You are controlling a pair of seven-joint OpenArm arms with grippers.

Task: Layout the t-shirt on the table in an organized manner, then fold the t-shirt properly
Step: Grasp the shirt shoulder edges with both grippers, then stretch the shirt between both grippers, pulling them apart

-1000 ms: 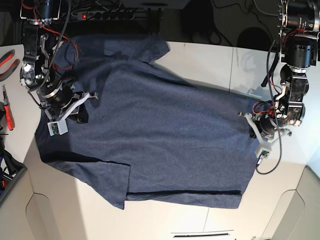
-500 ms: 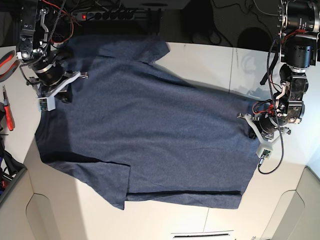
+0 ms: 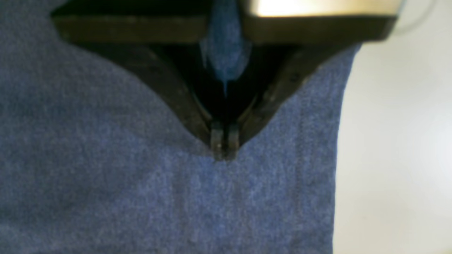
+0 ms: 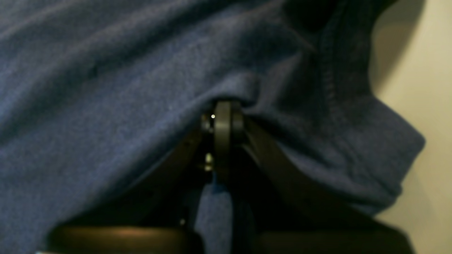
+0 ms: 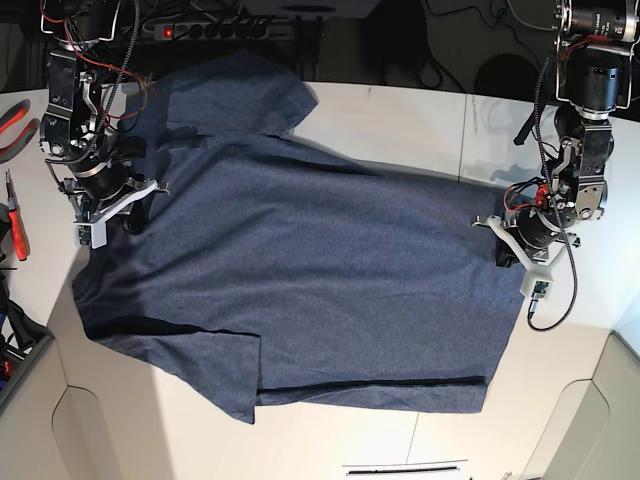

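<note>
Left wrist view had the left pincer (image 3: 223,141) pressed tight together, tips down on the shirt (image 3: 141,194), and a sliver of blue cloth showed up between the jaws behind the tips, so it was clamped on the fabric. Just to one side of it ran the shirt's straight edge, and past that edge lay bare white table (image 3: 395,141).

Over on the right wrist view, the right pincer (image 4: 222,116) was also closed hard, with cloth bunched and puckered right at its tips and a strip of blue visible down between the jaws: clamped on the shirt too. A stitched hem curved past beside it, and a loose corner of cloth drooped toward the pale table surface at the frame's edge.

From the base view, the left pincer (image 5: 510,245) sat at the shirt's edge on the picture's right side, the right pincer (image 5: 120,200) at the shirt's upper part on the picture's left. Between them the shirt (image 5: 300,280) lay spread wide across the table (image 5: 400,120), mostly flat, plain side showing, one sleeve reaching up toward the far edge and another flap folded under near the front. Red-handled pliers (image 5: 12,125) lay at the far left, well apart from the cloth, and a power strip (image 5: 215,30) ran along behind the table.
</note>
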